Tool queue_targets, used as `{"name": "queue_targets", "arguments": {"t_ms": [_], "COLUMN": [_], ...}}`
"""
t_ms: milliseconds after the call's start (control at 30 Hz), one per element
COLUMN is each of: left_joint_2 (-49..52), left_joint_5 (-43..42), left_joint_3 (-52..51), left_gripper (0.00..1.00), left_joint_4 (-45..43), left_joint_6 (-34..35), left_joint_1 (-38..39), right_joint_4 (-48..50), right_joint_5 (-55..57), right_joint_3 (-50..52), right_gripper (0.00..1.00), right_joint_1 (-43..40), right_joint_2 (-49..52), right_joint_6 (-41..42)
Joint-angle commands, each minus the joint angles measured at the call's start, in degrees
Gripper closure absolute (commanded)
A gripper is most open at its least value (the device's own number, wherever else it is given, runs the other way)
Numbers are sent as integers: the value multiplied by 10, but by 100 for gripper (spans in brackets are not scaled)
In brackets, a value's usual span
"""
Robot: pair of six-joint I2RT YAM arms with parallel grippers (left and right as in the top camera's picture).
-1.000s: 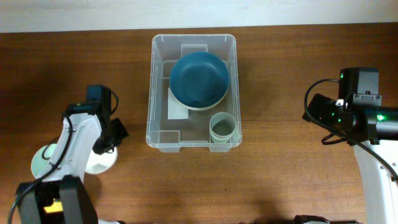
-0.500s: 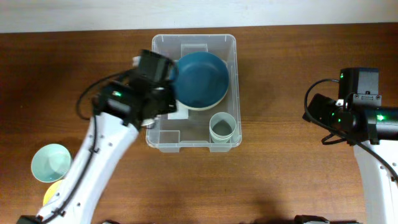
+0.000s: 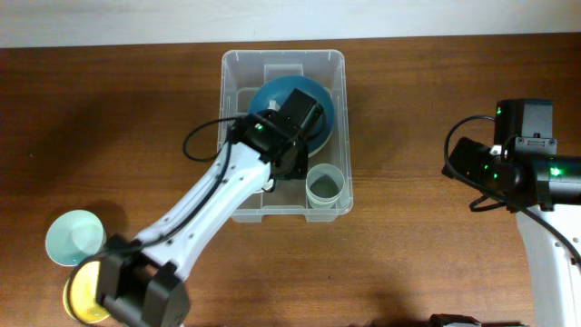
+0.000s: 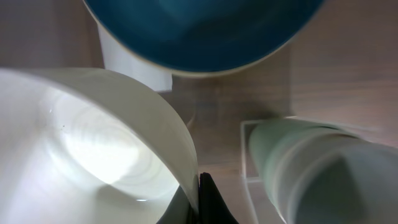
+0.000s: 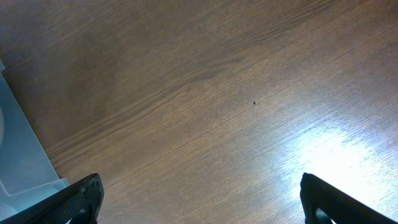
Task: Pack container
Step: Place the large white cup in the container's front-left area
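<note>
Overhead view. The left arm point(image 3: 213, 200) reaches from the near-left corner of the table point(image 3: 136, 109) diagonally up to the container point(image 3: 238, 202). Its wrist hangs over the inside of the bin, so the fingers are hidden from above. The container stands at the middle of the far edge, just short of it. A blue bowl point(image 3: 304, 98) lies in its far half, partly covered by the wrist. A pale green cup point(image 3: 325, 184) stands upright in its near-right corner. A mint bowl point(image 3: 73, 236) sits close to the left edge. A yellow bowl point(image 3: 80, 295) lies just nearer, partly under the arm's base. The right arm point(image 3: 513, 159) is folded at the right edge, well apart from the container.

Left wrist view. The left gripper point(image 4: 203, 200) is pinched together on the rim of a white bowl point(image 4: 93, 143), which is tilted and fills the left of the frame. The blue bowl point(image 4: 199, 31) lies ahead, resting on a white label point(image 4: 134, 62) on the bin floor. The pale green cup point(image 4: 311, 174) stands to the right, near the white bowl's rim; contact cannot be determined.

Right wrist view. The right gripper point(image 5: 199, 202) has its fingers point(image 5: 84, 198) spread wide over bare wood, gripping nothing. A corner of the container point(image 5: 18, 155) shows at the left margin.
</note>
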State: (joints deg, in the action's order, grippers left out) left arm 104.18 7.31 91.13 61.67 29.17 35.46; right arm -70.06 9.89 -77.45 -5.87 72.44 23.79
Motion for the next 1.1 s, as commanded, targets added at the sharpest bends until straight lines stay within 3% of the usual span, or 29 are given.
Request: {"name": "queue_targets", "arguments": {"t_ms": [0,367,467,567,667,800,967,1067], "left_joint_2": [39,104,104,103,99,83,31,-19], "left_joint_5": [-40,-110,-110,-108,-107,-97,-3,52], "left_joint_3": [5,4,4,4,6,28,117,175], "left_gripper": [99,99,95,85,54,50,49,36], "left_joint_4": [3,5,4,5,5,27,115,157], "left_joint_6": [17,16,12,7,7,7,7,7], "left_joint_1": [-20,-42,-42,-42,-43,-52,-69,-90], "right_joint_4": [-1,-1,-1,-1,-1,-2,-1,0], "right_joint_5": [11,11,11,11,11,11,11,11], "right_joint_3": [0,0,0,0,0,0,0,0], "right_gripper": [3,4,3,3,4,3,3,4], "right_joint_1": [-2,-2,-2,-2,-2,-2,-2,-2], "right_joint_2": [0,0,0,0,0,0,0,0], "right_joint_6": [0,0,0,0,0,0,0,0]}}
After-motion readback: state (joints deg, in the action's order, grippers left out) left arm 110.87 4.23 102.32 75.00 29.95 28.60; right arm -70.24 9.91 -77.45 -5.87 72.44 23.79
